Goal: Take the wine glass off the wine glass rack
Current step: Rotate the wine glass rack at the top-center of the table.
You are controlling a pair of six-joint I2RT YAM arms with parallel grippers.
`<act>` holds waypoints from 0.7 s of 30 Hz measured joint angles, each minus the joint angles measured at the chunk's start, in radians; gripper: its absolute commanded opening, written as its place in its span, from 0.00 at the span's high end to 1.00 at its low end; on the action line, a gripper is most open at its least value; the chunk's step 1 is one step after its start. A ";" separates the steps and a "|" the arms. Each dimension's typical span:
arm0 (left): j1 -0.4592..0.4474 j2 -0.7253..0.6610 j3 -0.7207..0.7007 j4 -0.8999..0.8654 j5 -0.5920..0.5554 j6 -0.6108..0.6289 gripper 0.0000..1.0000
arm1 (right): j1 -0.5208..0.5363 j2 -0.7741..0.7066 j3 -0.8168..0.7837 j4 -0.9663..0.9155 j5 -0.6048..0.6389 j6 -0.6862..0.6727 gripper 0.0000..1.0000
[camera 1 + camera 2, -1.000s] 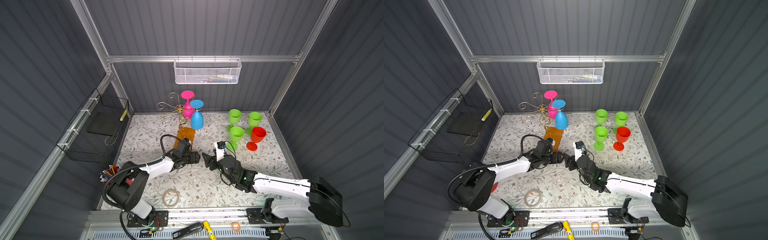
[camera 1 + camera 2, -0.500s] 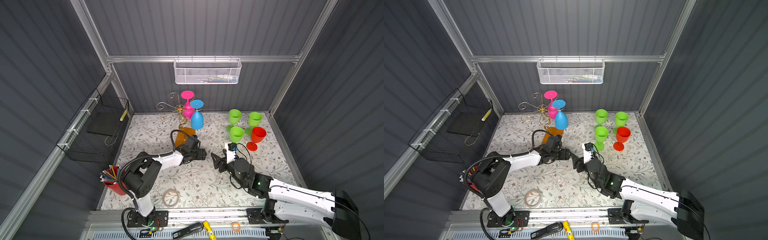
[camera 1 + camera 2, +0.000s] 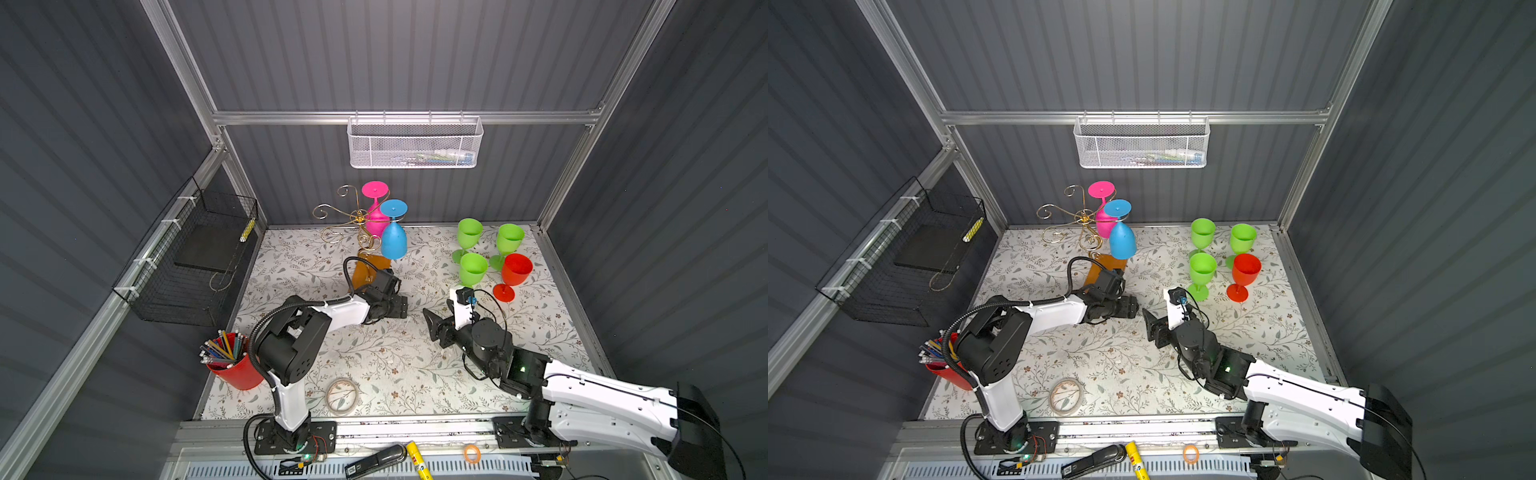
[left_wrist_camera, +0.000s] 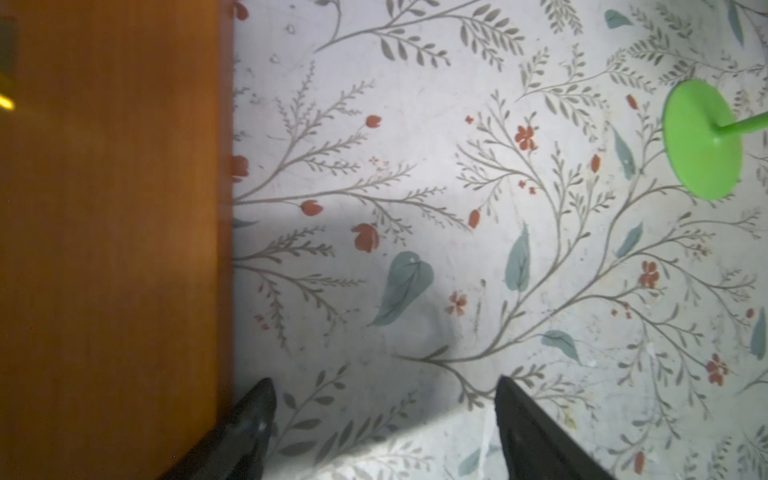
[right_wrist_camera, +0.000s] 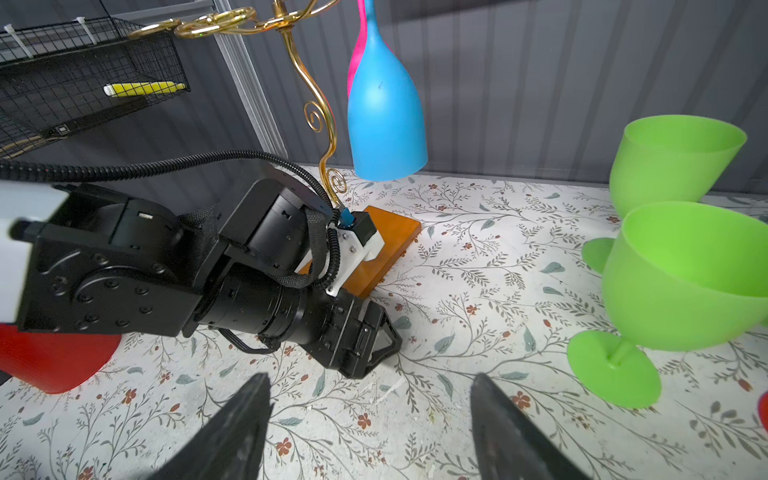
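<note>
Hanging: blue plastic wine glass (image 3: 393, 243), bowl down, stem vertical, on gold wire wine glass rack (image 3: 362, 270).
Left gripper (image 4: 382, 392): jaws spread, empty, nearer; glass above, farther back.
Right gripper (image 5: 370, 382): jaws spread, empty.

Robot lab test cell, grey ribbed panels (image 3: 374, 54) and aluminium frame (image 3: 291, 117) enclosing a floral-covered table (image 3: 374, 361), white mesh basket (image 3: 415, 147) above the table's far edge

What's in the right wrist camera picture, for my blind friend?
A blue wine glass hangs upside down on the gold wine glass rack. The left arm lies low over the flowery table, near the rack's wooden base. The right gripper is open.
</note>
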 measured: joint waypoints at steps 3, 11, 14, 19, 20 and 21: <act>0.026 0.000 0.000 -0.008 -0.003 0.006 0.17 | 0.001 0.008 0.008 -0.005 -0.003 -0.002 0.23; 0.105 -0.019 -0.024 -0.008 -0.008 0.019 0.16 | 0.001 0.077 0.109 -0.021 -0.043 -0.003 0.21; 0.124 -0.037 -0.044 -0.018 -0.015 0.019 0.16 | -0.002 0.092 0.144 -0.025 -0.063 -0.001 0.21; 0.158 -0.085 -0.105 -0.009 -0.021 0.020 0.16 | -0.079 0.198 0.325 -0.130 -0.183 0.069 0.22; 0.164 -0.093 -0.116 -0.006 -0.022 0.019 0.16 | -0.097 0.224 0.369 -0.146 -0.211 0.087 0.22; 0.171 -0.102 -0.126 -0.004 -0.021 0.019 0.16 | -0.116 0.248 0.415 -0.168 -0.241 0.106 0.22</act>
